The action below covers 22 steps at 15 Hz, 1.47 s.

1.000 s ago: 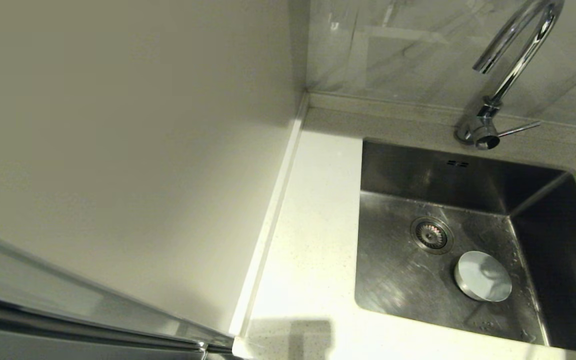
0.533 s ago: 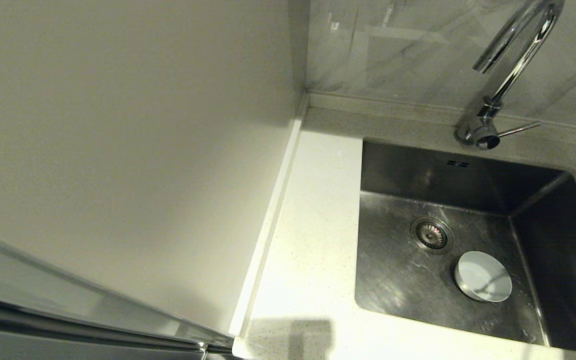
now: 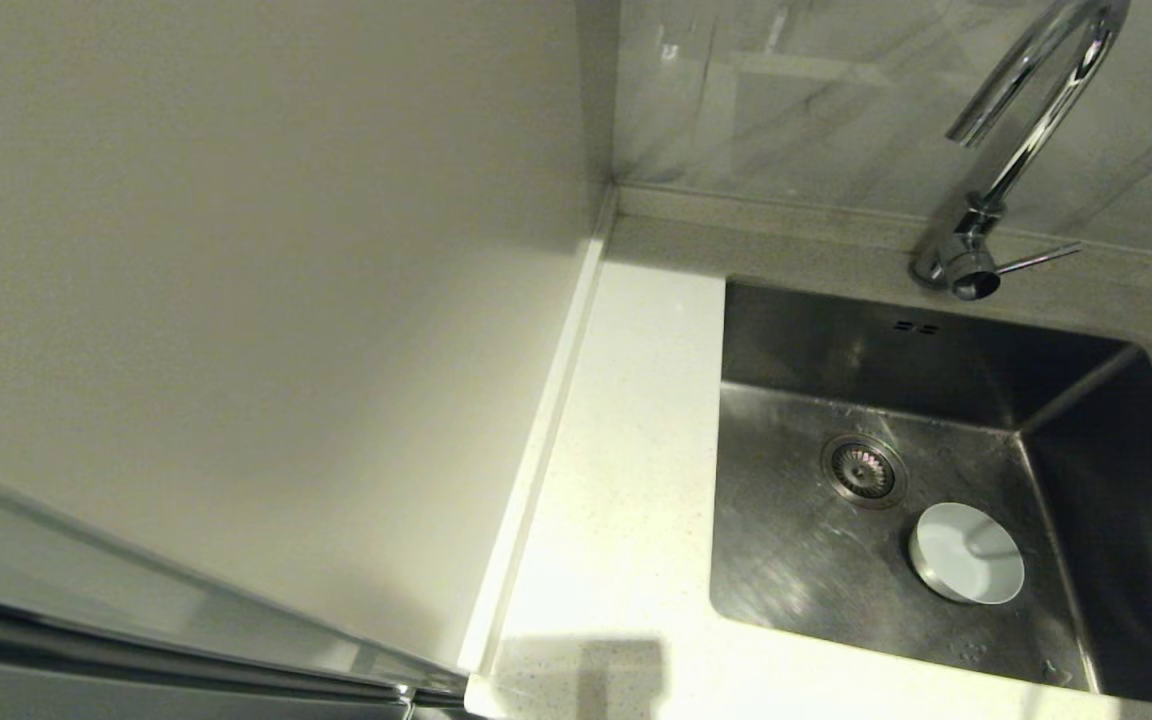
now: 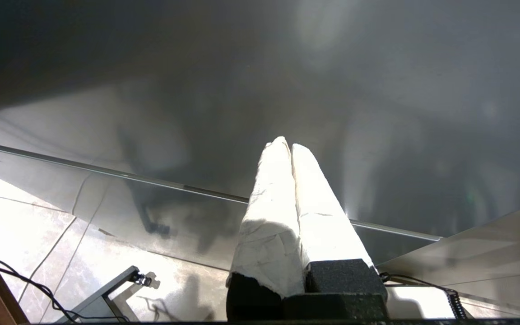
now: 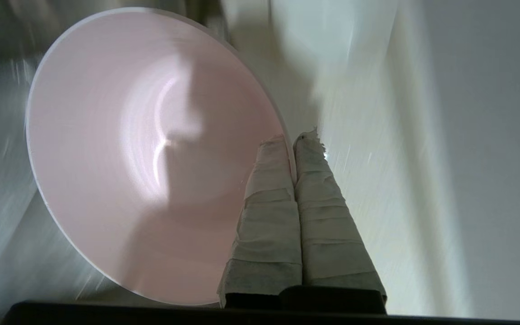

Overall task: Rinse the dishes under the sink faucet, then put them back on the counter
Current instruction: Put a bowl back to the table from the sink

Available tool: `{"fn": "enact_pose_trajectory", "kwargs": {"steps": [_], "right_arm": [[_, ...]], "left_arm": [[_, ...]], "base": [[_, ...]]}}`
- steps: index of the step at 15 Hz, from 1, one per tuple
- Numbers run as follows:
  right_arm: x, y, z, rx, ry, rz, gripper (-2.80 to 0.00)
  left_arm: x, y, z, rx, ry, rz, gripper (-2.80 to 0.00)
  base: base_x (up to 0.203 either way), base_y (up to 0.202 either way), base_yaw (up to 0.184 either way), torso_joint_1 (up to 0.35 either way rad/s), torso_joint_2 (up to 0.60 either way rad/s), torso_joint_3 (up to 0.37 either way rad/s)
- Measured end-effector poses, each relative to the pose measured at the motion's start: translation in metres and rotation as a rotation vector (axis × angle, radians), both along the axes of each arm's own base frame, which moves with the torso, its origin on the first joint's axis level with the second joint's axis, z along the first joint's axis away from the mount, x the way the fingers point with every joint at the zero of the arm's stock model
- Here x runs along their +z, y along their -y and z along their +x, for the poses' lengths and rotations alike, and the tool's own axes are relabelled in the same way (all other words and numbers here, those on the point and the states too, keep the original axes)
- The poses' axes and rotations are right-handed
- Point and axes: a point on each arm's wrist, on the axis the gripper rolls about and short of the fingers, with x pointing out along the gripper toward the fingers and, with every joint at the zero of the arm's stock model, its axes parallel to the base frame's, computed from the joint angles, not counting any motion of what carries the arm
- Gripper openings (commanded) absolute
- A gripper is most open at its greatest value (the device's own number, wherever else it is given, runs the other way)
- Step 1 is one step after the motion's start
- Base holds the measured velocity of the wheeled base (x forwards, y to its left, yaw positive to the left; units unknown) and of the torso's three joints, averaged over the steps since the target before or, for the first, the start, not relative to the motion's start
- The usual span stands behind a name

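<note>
One white bowl (image 3: pixel 967 552) rests on the floor of the steel sink (image 3: pixel 796 560), just right of the strainer drain (image 3: pixel 863 469). The chrome faucet (image 3: pixel 1026 120) arches above the basin's back edge, lever pointing right. In the right wrist view my right gripper (image 5: pixel 292 141) is shut on the rim of the pale pink bowl (image 5: pixel 142 149), held tilted over the white counter (image 5: pixel 368 189). This bowl and arm are outside the head view. My left gripper (image 4: pixel 285 143) is shut and empty, parked low, away from the sink. The third bowl is partly in view at the top of the right wrist view.
White speckled counter (image 3: pixel 626 450) runs along the sink's left side, bounded by a plain off-white wall panel (image 3: pixel 236 300). A marbled backsplash (image 3: pixel 796 90) stands behind the faucet. Below the left gripper are a glossy floor and cables (image 4: pixel 30 284).
The pink bowl, seen at the head view's right edge a second ago, has moved further right and left that view. The white bowl in the sink has not moved.
</note>
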Motion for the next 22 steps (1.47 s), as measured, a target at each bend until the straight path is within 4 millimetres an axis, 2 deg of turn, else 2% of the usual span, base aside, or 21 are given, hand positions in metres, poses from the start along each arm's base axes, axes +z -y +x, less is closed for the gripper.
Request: {"fn": "enact_pose_trajectory", "kwargs": {"steps": [2,6,13,16,20,21,22], "right_arm": [[-0.013,0.007,-0.009,-0.018,-0.077,0.141,-2.8],[-0.027,0.038,-0.005,-0.08,-0.115,0.203,-2.8],[-0.056,0.084,0.002,-0.153,-0.159,0.093,-2.8],[-0.07,0.093,0.002,-0.151,-0.19,0.109,-2.8],[-0.076,0.102,0.011,-0.142,-0.185,0.098,-2.8],[-0.077,0.104,0.015,-0.139,-0.177,0.083,0.0],[-0.079,0.105,0.018,-0.139,-0.177,0.071,0.0]], "left_arm": [[0.0,0.0,0.0,0.0,0.0,0.0,-2.8],[0.0,0.0,0.0,0.0,0.0,0.0,-2.8],[0.0,0.0,0.0,0.0,0.0,0.0,-2.8],[0.0,0.0,0.0,0.0,0.0,0.001,-2.8],[0.0,0.0,0.0,0.0,0.0,0.0,-2.8],[0.0,0.0,0.0,0.0,0.0,0.001,-2.8],[0.0,0.0,0.0,0.0,0.0,0.0,-2.8]], "base": [[0.0,0.0,0.0,0.0,0.0,0.0],[0.0,0.0,0.0,0.0,0.0,0.0],[0.0,0.0,0.0,0.0,0.0,0.0],[0.0,0.0,0.0,0.0,0.0,0.0],[0.0,0.0,0.0,0.0,0.0,0.0],[0.0,0.0,0.0,0.0,0.0,0.0],[0.0,0.0,0.0,0.0,0.0,0.0]]}}
